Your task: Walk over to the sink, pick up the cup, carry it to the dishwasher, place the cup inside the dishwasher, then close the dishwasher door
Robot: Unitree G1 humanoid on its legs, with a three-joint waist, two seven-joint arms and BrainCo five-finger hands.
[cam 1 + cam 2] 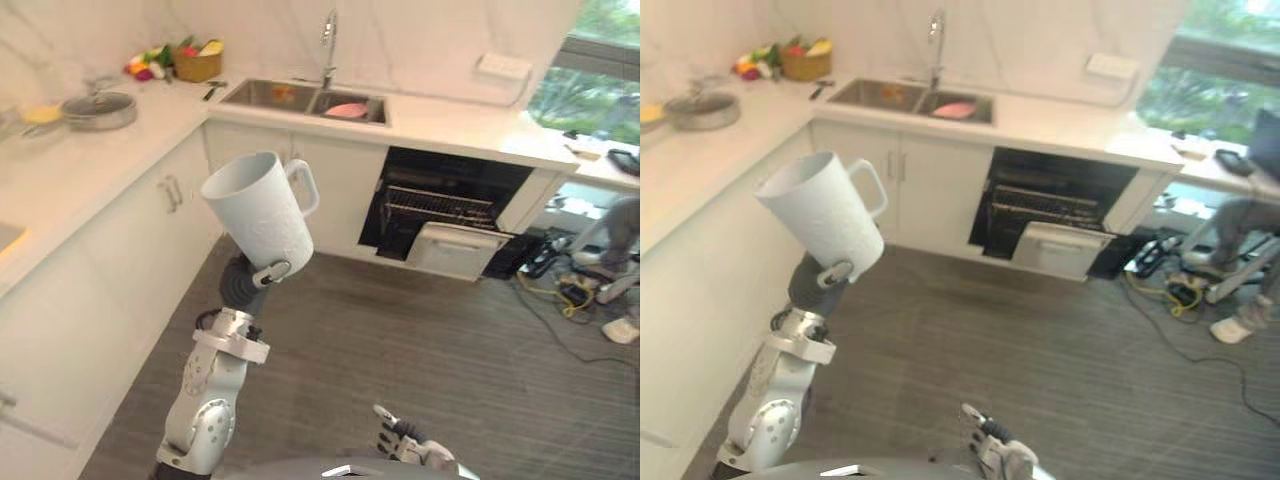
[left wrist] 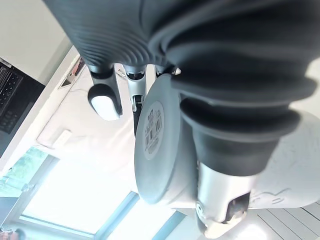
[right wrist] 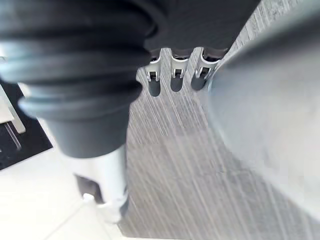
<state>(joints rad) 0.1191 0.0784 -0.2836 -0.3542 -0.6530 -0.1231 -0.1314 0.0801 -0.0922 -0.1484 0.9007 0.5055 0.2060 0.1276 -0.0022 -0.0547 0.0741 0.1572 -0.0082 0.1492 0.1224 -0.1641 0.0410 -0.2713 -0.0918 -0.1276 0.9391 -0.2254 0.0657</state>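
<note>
A white cup (image 1: 258, 215) with a handle is held up and tilted above the floor, my left hand (image 1: 271, 272) shut on its lower part. The left wrist view looks at the cup's round base (image 2: 157, 145), with my thumb (image 2: 220, 200) curled against its side. The sink (image 1: 300, 98) lies in the back counter under a tap. To its right stands the dishwasher (image 1: 440, 210), open, with its wire rack showing and its white door (image 1: 455, 248) let down. My right hand (image 1: 405, 440) hangs low near my body, fingers relaxed and holding nothing.
White cabinets and a counter (image 1: 90, 170) run along my left, with a lidded pan (image 1: 98, 108) and a fruit basket (image 1: 196, 62) on top. A pink item (image 1: 346, 110) lies in the sink. A seated person (image 1: 620, 260) and loose cables (image 1: 560, 290) are at the right.
</note>
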